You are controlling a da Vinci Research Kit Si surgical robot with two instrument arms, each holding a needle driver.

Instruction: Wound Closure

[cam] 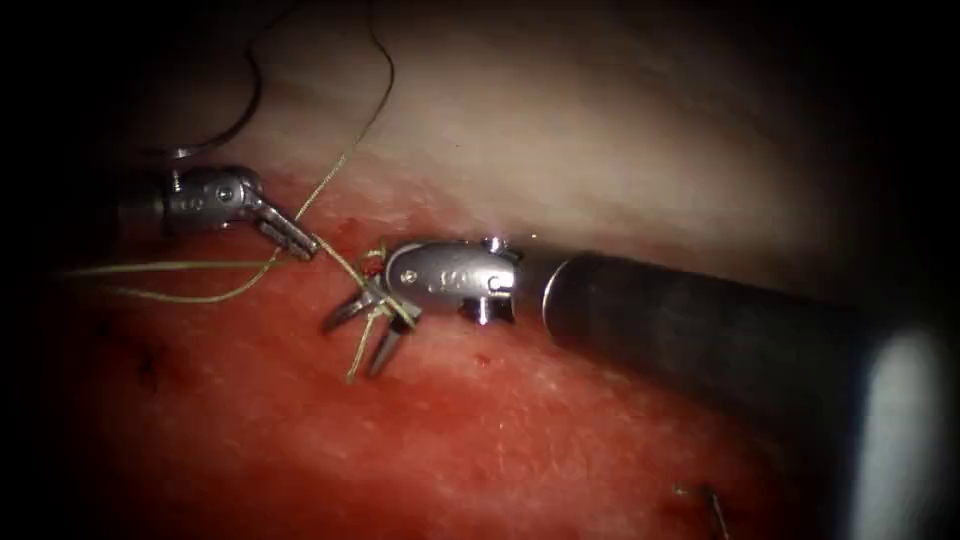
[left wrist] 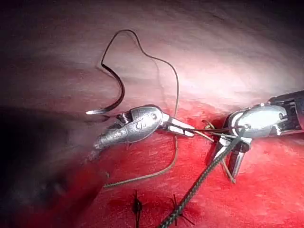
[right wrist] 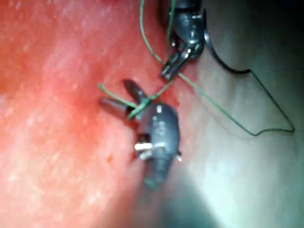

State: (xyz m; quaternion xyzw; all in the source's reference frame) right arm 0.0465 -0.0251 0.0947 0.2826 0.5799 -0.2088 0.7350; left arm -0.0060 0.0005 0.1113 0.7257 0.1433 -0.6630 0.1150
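Two pincers over red-wet tissue point(cam: 560, 450): left pincer point(cam: 300, 240) clamps thread point(cam: 340, 165); right pincer point(cam: 370, 335) gapes, thread-wrapped.

The dark curved steel needle point(cam: 235, 120) shows at the upper left in the endoscope view, its tip bright near the left tool. The pale yellow-green suture thread point(cam: 180, 268) runs off into the dark at the left, its end unseen. The thread crossing the right arm's silver two-jawed tool point(cam: 372, 328) is wrapped round it.

Dark shaft point(cam: 700, 330); silver wrist; slim steel pincer point(cam: 370, 335).
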